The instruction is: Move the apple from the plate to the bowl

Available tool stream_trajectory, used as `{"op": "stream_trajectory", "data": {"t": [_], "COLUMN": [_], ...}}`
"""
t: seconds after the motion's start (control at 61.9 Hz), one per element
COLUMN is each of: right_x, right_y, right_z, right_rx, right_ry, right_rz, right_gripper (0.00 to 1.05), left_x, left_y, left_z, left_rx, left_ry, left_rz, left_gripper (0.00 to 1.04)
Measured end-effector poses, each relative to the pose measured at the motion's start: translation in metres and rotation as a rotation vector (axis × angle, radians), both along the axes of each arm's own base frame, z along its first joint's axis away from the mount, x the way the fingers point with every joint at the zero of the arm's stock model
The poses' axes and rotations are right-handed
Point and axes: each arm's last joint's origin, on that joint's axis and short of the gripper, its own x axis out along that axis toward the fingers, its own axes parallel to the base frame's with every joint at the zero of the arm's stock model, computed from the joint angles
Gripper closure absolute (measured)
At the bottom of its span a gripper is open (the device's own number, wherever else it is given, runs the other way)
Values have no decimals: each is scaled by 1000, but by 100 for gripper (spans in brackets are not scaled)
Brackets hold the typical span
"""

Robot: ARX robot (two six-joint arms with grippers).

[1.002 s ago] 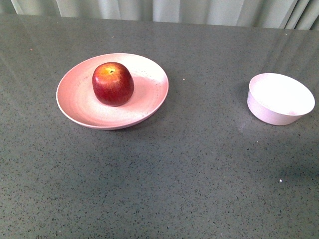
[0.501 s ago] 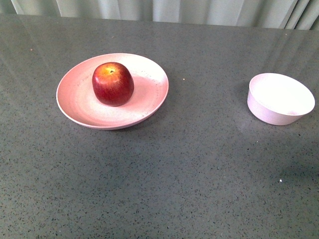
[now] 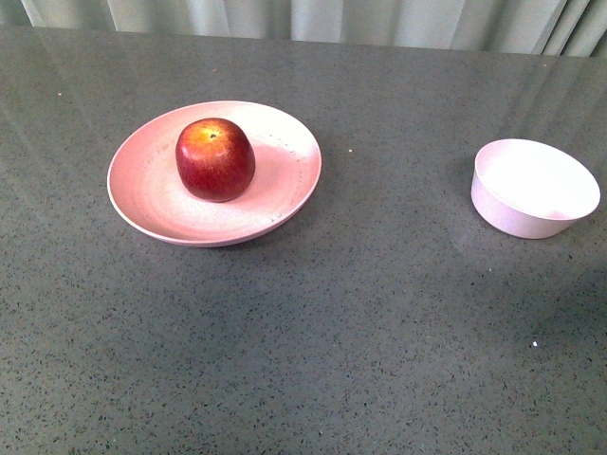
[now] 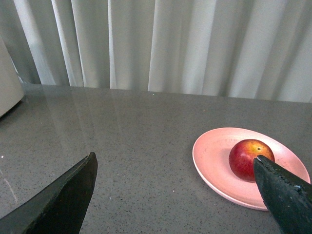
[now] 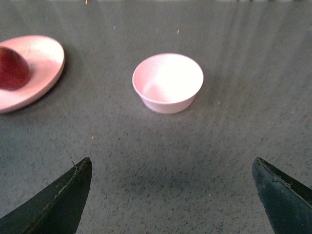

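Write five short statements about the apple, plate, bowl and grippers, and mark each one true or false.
1. The apple sits on the plate. True.
2. The bowl already holds something. False: it is empty.
3. The bowl touches the plate. False: they stand well apart.
4. The left gripper and the right gripper are both open. True.
5. The left gripper holds the apple. False: it holds nothing, and the apple lies untouched on the plate.

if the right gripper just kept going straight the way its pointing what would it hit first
Probably the bowl: it sits nearly centred ahead of the open right gripper, with only bare table between. The view looks tilted downward, so it might touch the table short of the bowl; depth is unclear.
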Motion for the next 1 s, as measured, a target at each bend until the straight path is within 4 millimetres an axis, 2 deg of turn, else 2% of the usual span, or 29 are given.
{"op": "stream_trajectory", "data": {"t": [0.065, 0.194, 0.355, 0.582, 0.662, 0.759, 1.002], "right_x": [29, 68, 122, 186, 199, 205, 210], "right_y": [-3, -5, -9, -7, -7, -7, -7], "right_z": [7, 4, -18, -53, -63, -75, -93], "right_rx": [-26, -42, -51, 6, 30, 31, 65], "right_ry": [-11, 16, 96, 213, 247, 292, 362], "right_rz": [15, 29, -1, -66, -96, -118, -155], "right_gripper": [9, 9, 9, 9, 9, 9, 9], "left_x": [0, 0, 0, 0, 0, 0, 0], "left_y": [0, 0, 0, 0, 0, 0, 0], "left_z": [0, 0, 0, 0, 0, 0, 0], "left_rx": [0, 0, 0, 0, 0, 0, 0], "left_ry": [0, 0, 0, 0, 0, 0, 0], "left_rz": [0, 0, 0, 0, 0, 0, 0], "left_gripper": [9, 9, 9, 9, 9, 9, 9]}}
